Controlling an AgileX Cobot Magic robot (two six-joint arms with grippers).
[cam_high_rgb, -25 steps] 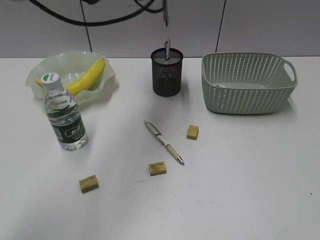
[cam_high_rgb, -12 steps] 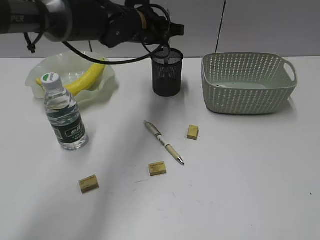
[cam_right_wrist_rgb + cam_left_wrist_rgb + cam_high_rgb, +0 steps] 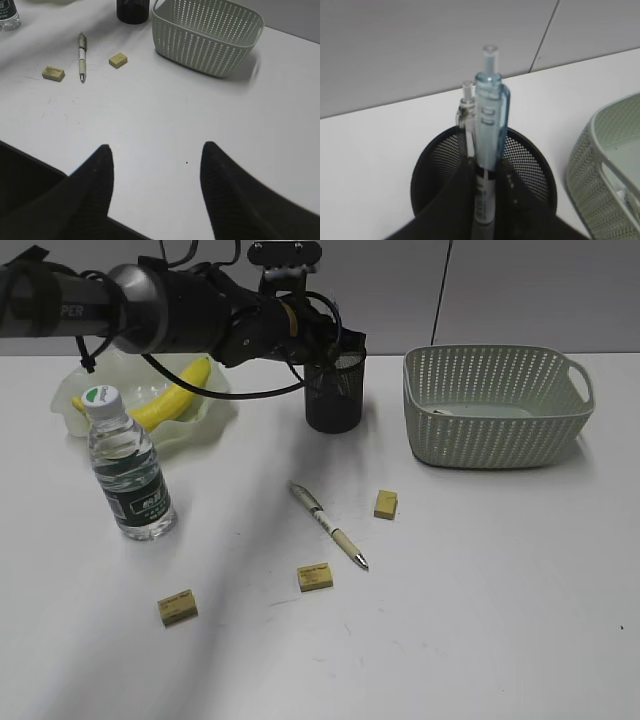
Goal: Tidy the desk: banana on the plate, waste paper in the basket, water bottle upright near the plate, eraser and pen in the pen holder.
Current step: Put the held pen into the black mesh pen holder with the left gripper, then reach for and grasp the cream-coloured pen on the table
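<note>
**Operator:** What is hidden or hard to read for me right now?

**Observer:** In your exterior view the left gripper [image 3: 335, 345] is sitting right at the rim of the pen holder [image 3: 334, 390], and the dark arm is covering the pen it is carrying. Your left wrist view is showing it better: the jaws are closing narrowly on a clear blue pen [image 3: 489, 130], its lower barrel disappearing between the black fingers [image 3: 455, 200]. A second clear pen top [image 3: 466, 102] is peeking out just behind it. The arm is also cutting across the back of the plate [image 3: 150, 375].

**Operator:** And the surface and room?

**Observer:** You are looking at a plain white worktop [image 3: 480, 590] ending at a grey panelled wall [image 3: 520, 290].

**Operator:** Containers?

**Observer:** The banana [image 3: 178, 395] is lying in the plate, and the water bottle [image 3: 127, 465] is standing upright just in front of it. The basket [image 3: 495, 405] is sitting at the right; something pale is lying on its floor, but I cannot tell you what. A white pen [image 3: 328, 523] is lying loose on the worktop with three yellow erasers [image 3: 315, 576] around it.

**Operator:** The right arm?

**Observer:** The right gripper [image 3: 155, 185] is hovering over bare worktop, jaws spread wide and holding nothing.
</note>
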